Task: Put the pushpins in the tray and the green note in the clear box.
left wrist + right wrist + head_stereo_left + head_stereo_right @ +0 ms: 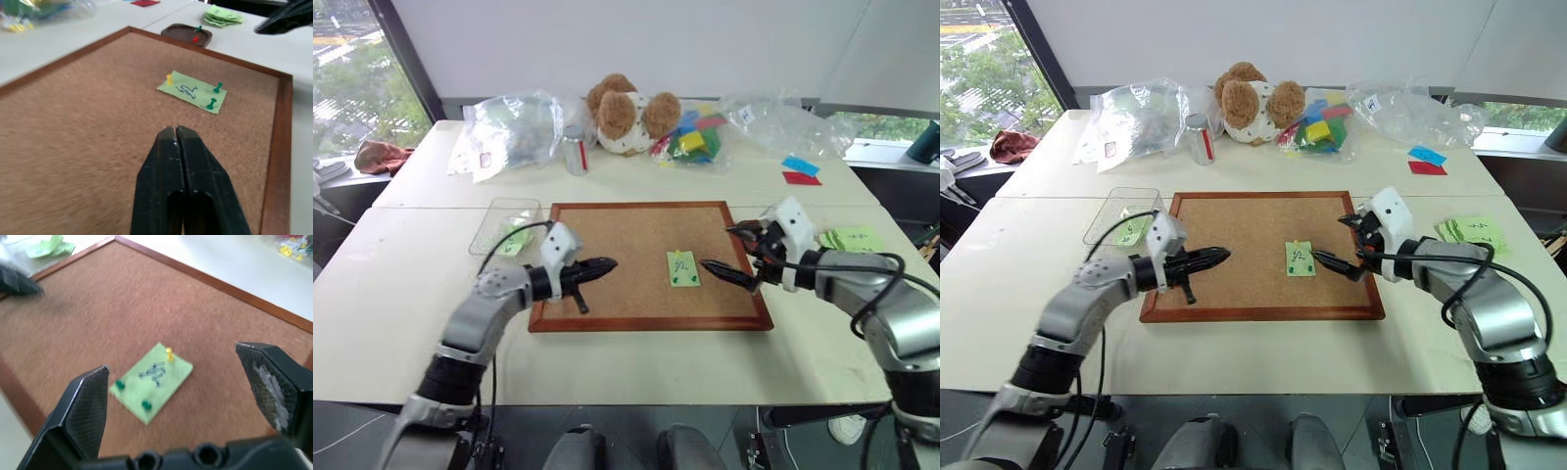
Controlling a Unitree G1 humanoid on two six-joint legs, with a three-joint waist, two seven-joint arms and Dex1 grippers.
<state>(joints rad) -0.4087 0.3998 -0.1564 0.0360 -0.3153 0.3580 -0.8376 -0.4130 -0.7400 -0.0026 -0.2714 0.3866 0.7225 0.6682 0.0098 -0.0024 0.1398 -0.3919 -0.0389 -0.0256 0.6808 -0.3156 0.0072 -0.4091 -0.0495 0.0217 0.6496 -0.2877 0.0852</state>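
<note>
Pinned flat near the middle of the large wood-framed corkboard, slightly toward three o'clock: the small light green paper note with a dark scribble, held by two tiny dark green-headed pushpins along the edge nearest the right gripper and one yellow pin at a far corner. Feather-light and limp, that slip; likely to curl, slide or tear if dragged while pinned, so best left alone until the pins are out. Hard, slick and very small, those pins, judged easy to flick away; best pinched at the plastic head from two sides and drawn straight up from the cork. At three o'clock of the note and just beside it, the right gripper, black fingers spread wide and aimed at the pinned edge, holding nothing. At nine o'clock over bare cork, the left gripper, fingers pressed together on nothing. Off the board at three o'clock, seen from the left wrist, the small shallow reddish-brown tray with a green and a red pin already inside. At ten o'clock beside the board's corner, the small clear plastic box with green paper showing through its wall.
</note>
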